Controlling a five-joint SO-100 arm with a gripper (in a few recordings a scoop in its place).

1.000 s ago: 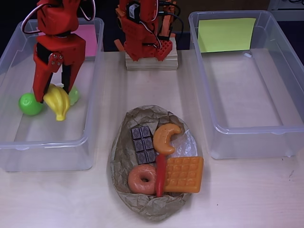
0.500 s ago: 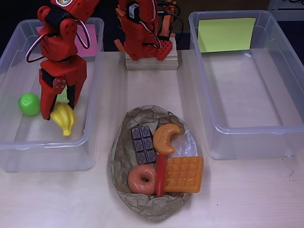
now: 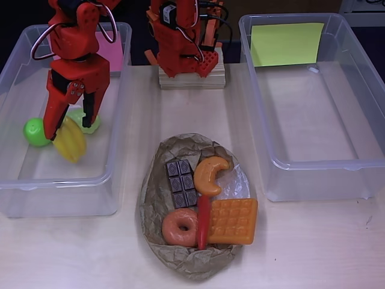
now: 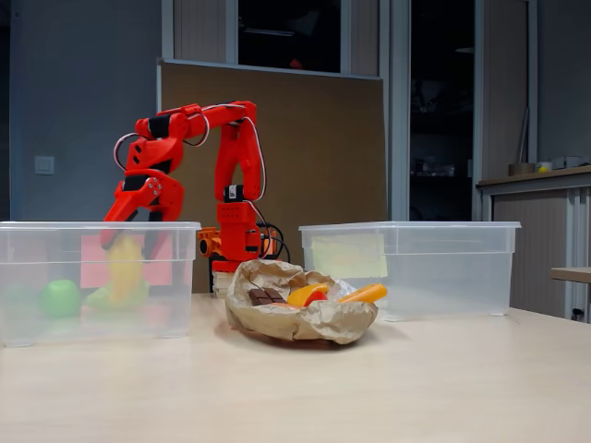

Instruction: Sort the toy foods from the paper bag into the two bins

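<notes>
My hand [image 3: 65,123], fingers parted, lets the banana [image 3: 70,142] drop mid-bin [image 3: 114,108]; I'd lift straight up.

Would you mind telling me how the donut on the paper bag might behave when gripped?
The donut looks like glossy moulded plastic, so probably rigid, light and a bit slippery. Lying flat on the crumpled paper bag, wedged against the red chili, it seems unlikely to roll.

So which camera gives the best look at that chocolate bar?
The overhead view: the chocolate bar lies flat on the paper bag, its squares plain. The fixed view shows just a dark edge over the bag's crumpled rim.
</notes>
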